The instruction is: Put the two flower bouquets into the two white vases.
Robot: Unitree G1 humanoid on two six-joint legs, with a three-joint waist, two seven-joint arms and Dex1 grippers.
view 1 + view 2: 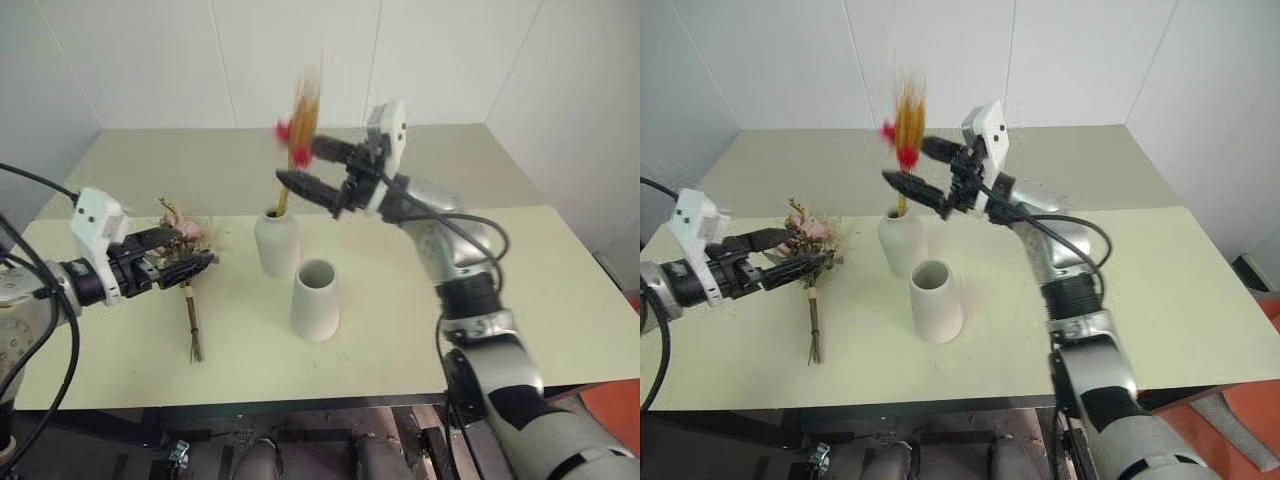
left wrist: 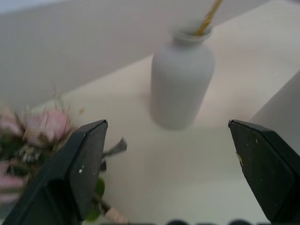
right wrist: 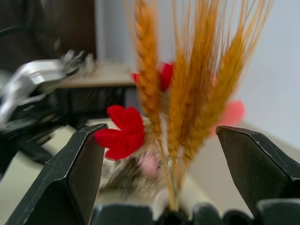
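Tabletop (image 1: 560, 300): pale green.
Cone vase (image 1: 316, 299): empty, beside bottle vase (image 1: 277, 243).
Rose bouquet (image 1: 812, 262): lying flat, just beside left hand (image 1: 790, 255), fingers spread; pickup judged next, a close on its stems being required.
Grass bouquet (image 1: 303, 125): stood in bottle vase; right hand (image 1: 308, 166) spread beside stalks, gripping nothing.

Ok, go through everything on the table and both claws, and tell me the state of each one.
Grass bunch: upright, stems in the bottle vase.
Bottle vase: standing, holding the grass bunch.
Cone vase: standing, empty.
Rose bunch: lying flat on the table.
Left claw: open, at the rose bunch's blooms.
Right claw: open, fingers either side of the grass bunch, not gripping.
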